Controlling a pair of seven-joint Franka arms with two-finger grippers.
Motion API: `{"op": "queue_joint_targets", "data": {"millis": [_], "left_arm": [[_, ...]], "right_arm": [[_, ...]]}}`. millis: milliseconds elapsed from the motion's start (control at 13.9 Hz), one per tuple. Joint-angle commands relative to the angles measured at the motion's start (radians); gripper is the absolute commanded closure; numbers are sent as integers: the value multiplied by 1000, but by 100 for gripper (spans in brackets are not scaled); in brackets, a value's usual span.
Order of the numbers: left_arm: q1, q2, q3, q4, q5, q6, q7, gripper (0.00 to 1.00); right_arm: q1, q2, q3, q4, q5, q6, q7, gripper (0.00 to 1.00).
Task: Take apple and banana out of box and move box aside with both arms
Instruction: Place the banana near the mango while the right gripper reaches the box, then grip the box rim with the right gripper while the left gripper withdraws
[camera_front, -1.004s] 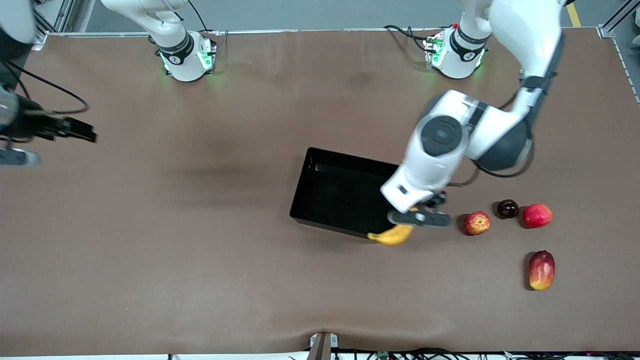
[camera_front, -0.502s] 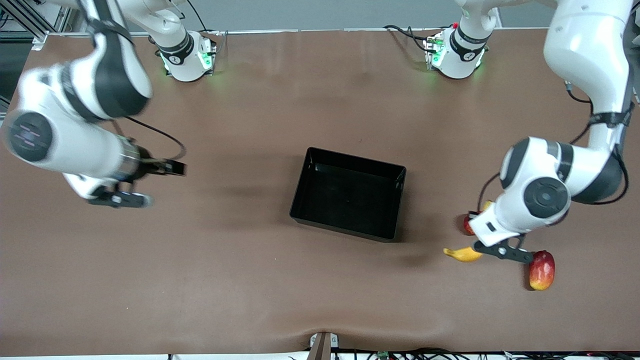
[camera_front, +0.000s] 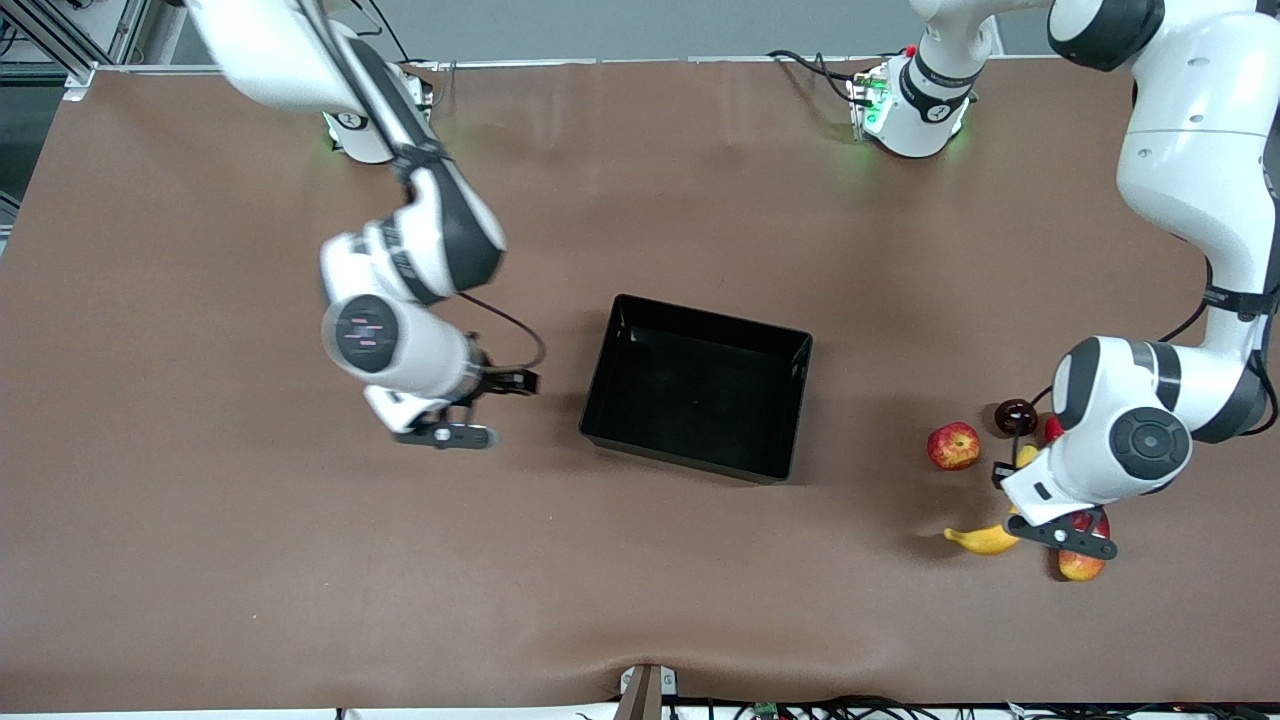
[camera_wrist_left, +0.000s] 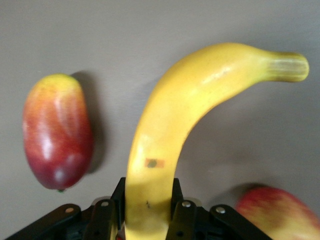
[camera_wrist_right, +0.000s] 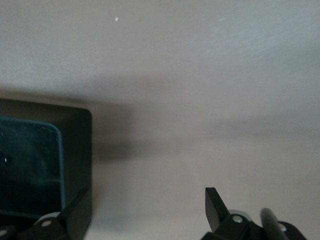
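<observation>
Banana: curved, yellow, small brownish mark on skin; was clamped around its middle between fingers of left gripper, one end pointing toward box, over table near mango.

Apple: small, round, red with yellowish patches; sat on table between box and dark purple fruit, apart from both.

Box: glossy black, rectangular, open-top, low walls; stood at table's middle, slightly skewed, nothing inside. Right gripper hung with fingers spread just beside box, toward right arm's end.

Left claw clamped shut, right claw spread wide
</observation>
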Motion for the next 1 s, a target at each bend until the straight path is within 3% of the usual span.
{"op": "queue_joint_targets", "data": {"millis": [0, 215, 359, 502, 574, 646, 932], "left_arm": [[21, 43, 15, 22, 17, 79, 37, 100], [20, 53, 15, 22, -38, 92, -64, 100], [20, 68, 15, 21, -40, 141, -81, 100], [21, 82, 15, 19, -38, 164, -78, 100], [21, 82, 15, 21, -40, 165, -81, 62], [21, 76, 14, 21, -41, 165, -77, 1], [18, 10, -2, 21, -79, 161, -89, 0]], "right_arm": [[60, 72, -11, 53, 15, 63, 132, 0], [106, 115, -11, 77, 21, 90, 243, 0], [125, 118, -11, 77, 62, 89, 243, 33], [140, 122, -11, 76, 70, 89, 238, 80], [143, 124, -11, 76, 68, 90, 234, 95], [143, 124, -11, 76, 70, 90, 235, 100], [139, 121, -11, 76, 68, 84, 244, 100]]}}
